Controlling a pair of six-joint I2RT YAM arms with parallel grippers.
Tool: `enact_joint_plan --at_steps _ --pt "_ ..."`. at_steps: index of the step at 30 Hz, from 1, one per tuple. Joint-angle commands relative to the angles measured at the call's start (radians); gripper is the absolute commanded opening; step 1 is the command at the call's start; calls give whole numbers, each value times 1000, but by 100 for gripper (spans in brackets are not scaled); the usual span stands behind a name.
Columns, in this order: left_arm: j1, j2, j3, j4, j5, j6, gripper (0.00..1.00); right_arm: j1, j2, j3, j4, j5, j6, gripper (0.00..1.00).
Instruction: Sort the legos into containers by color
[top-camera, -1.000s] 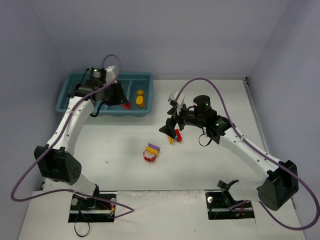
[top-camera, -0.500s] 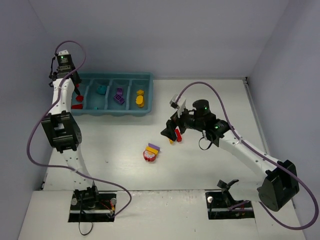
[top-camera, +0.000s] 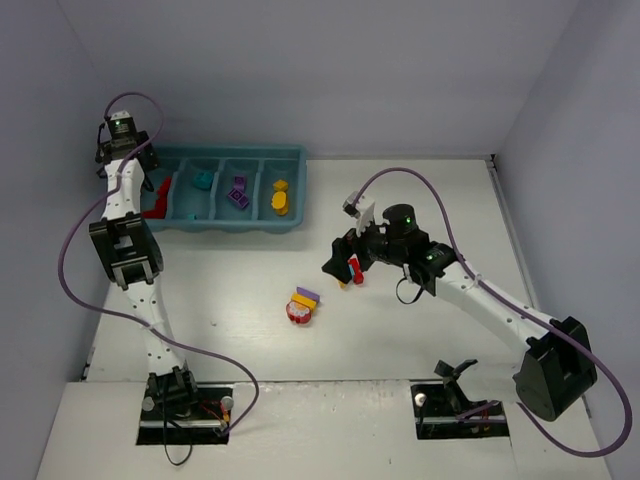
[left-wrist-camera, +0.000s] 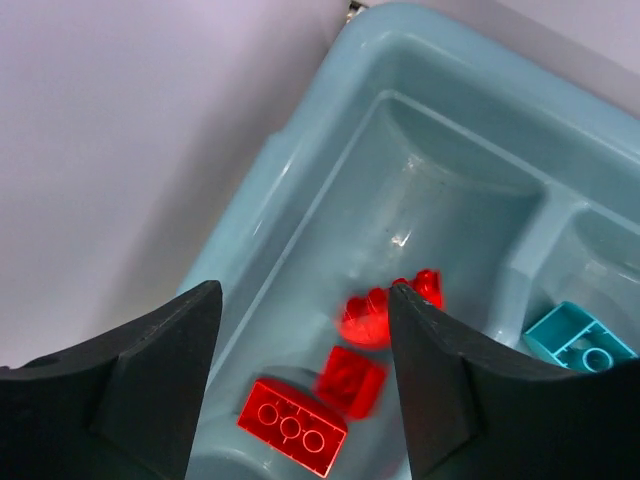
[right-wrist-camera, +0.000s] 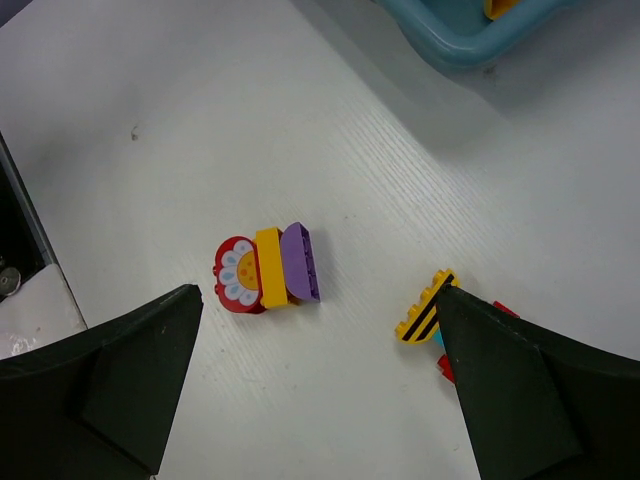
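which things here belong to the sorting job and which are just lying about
Job: tray, red bricks, teal brick, purple bricks, yellow pieces, stack, loose bricks.
Just there: purple cable, black clip.

The left arm (top-camera: 128, 250) rises from its base at the near left and stretches almost straight to the far left, its wrist bent over so that the left end effector (left-wrist-camera: 300, 300) looks steeply downward, its two dark fingers (left-wrist-camera: 150, 380) spread wide with nothing gripped between them. The right arm (top-camera: 480, 295) reaches from the near right toward the middle, elbow low, and the right end effector (top-camera: 345, 262) hangs tilted down, fingers likewise parted and gripping nothing.
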Motion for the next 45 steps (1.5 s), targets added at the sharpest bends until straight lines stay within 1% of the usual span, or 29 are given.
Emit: enact_joint_plan --at_steps 1,3,5,6,8,9,10,11,12,13,14,17,18,19,20,21,22,23,24,26,28,30,31,32,34,36,37,40,45 --pt "2 -61 55 67 44 -16 62 2 -16 -11 64 33 42 100" --pt "-1 -133 20 63 80 -30 62 2 -25 -9 59 43 43 100" --pt "-8 -211 -92 85 131 -55 62 0 -41 -2 50 65 54 100" --pt "-11 -293 -130 81 164 -64 62 0 -45 -2 47 74 59 99" --pt "-37 -384 -256 52 221 -95 62 -4 -44 -3 39 98 79 98" --pt "-50 -477 -296 35 239 -101 62 -12 -35 3 18 108 92 97" --pt "-66 -524 -337 18 245 -98 62 -14 -30 9 7 112 106 97" --pt "-86 -568 -418 -15 253 -92 62 -15 -28 12 4 114 131 97" --pt "-129 -660 -461 -31 250 -87 62 -17 -30 5 4 122 142 97" --pt "-154 -706 -507 -51 250 -86 63 -17 -31 -1 5 135 155 97" --pt "-178 -795 -599 -62 253 -84 63 -17 -28 -9 5 178 172 97" --pt "-299 -910 -727 -95 274 -113 63 -17 -25 -32 5 241 247 97" --pt "-329 -976 -803 -105 270 -127 63 -17 -19 -41 7 273 281 97" --pt "-391 -1007 -840 -111 271 -139 63 -18 -16 -48 5 287 296 97" --pt "-424 -1061 -874 -117 256 -148 63 -18 -15 -52 4 302 313 97" --pt "-457 -1082 -940 -121 249 -167 63 -18 -13 -58 2 322 329 97" --pt "-514 -1101 -971 -115 255 -193 63 -18 -13 -66 1 326 349 96" --pt "-543 -1131 -997 -112 255 -208 63 -18 -12 -68 1 332 352 96" --pt "-571 -1142 -1050 -108 250 -233 63 -18 -5 -71 -2 350 355 95" --pt "-652 -1170 -1106 -57 252 -265 63 -18 7 -74 -2 362 356 94" --pt "-705 -1170 -1172 -19 236 -308 63 -18 18 -63 -5 364 369 94" --pt "-775 -1147 -1193 -10 222 -354 64 -18 19 -63 -7 369 372 94" --pt "-804 -1135 -1204 -10 174 -369 64 -18 19 -64 -7 375 372 94" --pt "-865 -1118 -1209 -5 147 -386 64 -18 22 -64 -7 378 372 94" --pt "-915 -1100 -1219 26 101 -418 72 -20 27 -63 -15 381 373 94" --pt "-962 -1064 -1220 30 84 -428 74 -18 27 -67 -16 381 384 95" --pt "-972 -1041 -1220 29 77 -429 77 -18 28 -69 -16 384 384 95" --pt "-1002 -1006 -1221 29 71 -438 81 -18 34 -71 -16 390 384 95" --pt "-1051 -961 -1229 -2 43 -440 82 -18 48 -57 -18 405 364 96"
